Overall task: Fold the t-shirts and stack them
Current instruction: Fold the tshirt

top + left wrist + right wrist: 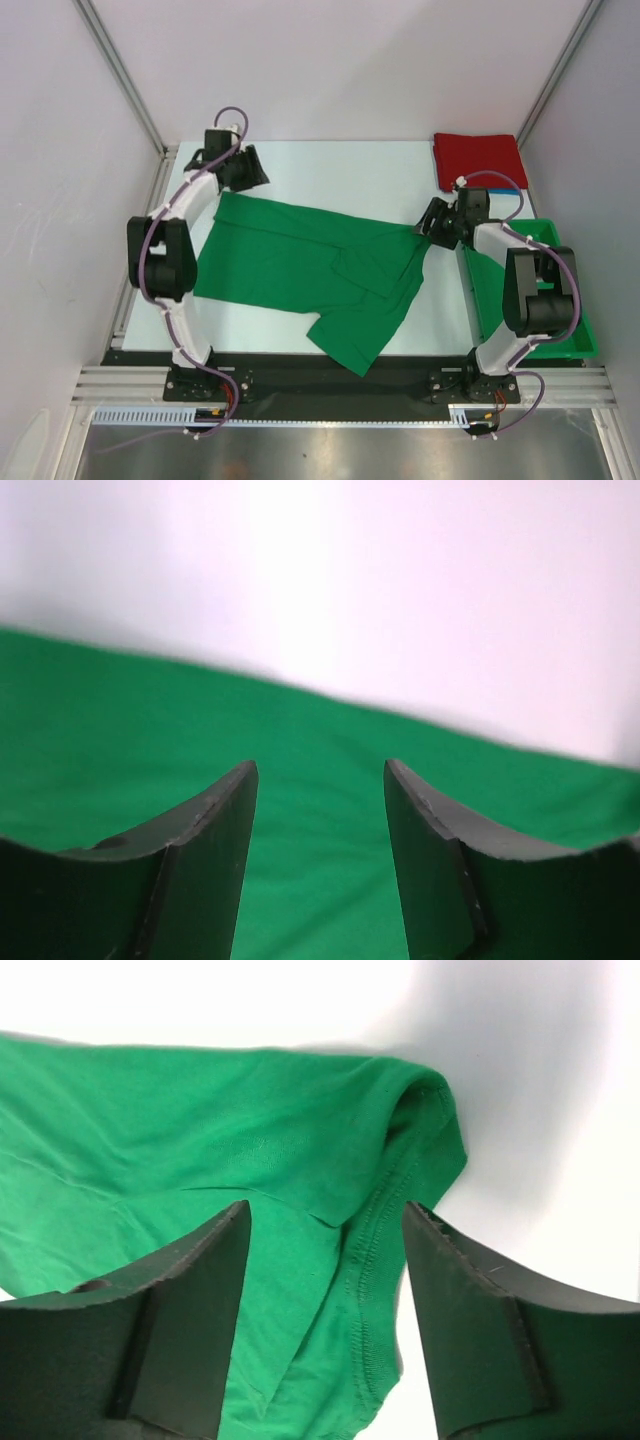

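Note:
A bright green t-shirt [310,270] lies spread and partly rumpled across the white table, one sleeve reaching toward the front edge. A red t-shirt [478,160] lies folded at the back right corner. My left gripper [240,170] hovers at the green shirt's far left corner. In the left wrist view it [320,780] is open, with flat green fabric [320,880] beneath the gap. My right gripper [437,225] is at the shirt's right corner. In the right wrist view it [325,1220] is open over a bunched, stitched hem [375,1250], gripping nothing.
A rigid green bin [570,330] stands at the right edge of the table [330,165], beside the right arm. White walls enclose the table at the back and both sides. A black rail runs along the front by the arm bases.

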`<state>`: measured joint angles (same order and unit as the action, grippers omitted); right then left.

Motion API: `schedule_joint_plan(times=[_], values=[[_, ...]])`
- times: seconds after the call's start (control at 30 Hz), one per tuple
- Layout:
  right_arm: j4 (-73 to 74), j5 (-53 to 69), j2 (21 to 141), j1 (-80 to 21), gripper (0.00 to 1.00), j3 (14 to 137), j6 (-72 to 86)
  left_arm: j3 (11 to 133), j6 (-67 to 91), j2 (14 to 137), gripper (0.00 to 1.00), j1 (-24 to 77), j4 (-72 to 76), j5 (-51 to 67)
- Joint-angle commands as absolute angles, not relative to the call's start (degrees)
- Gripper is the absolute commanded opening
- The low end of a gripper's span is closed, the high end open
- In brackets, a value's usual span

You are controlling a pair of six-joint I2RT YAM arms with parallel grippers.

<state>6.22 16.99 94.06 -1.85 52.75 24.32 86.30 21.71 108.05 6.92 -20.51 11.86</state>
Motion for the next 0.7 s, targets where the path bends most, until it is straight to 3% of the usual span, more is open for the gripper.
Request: schedule_joint_plan(times=[0.0,0.4,0.67], values=[[6.6,15.7,94.7,-2.3,0.68,54.8,22.2,97.7,11.4,114.8,0.59,4.1,-31.5,10.5],[8.3,15.6,97.6,-1.7,0.71,57.4,20.0,109.1,3.4,126.1,0.53,0.2,-35.2,-4.1],[7.7,16.1,99.3,-1.5,0.71,57.8,20.1,110.5,4.2,129.5,0.52,-2.5,-35.3,-8.5]])
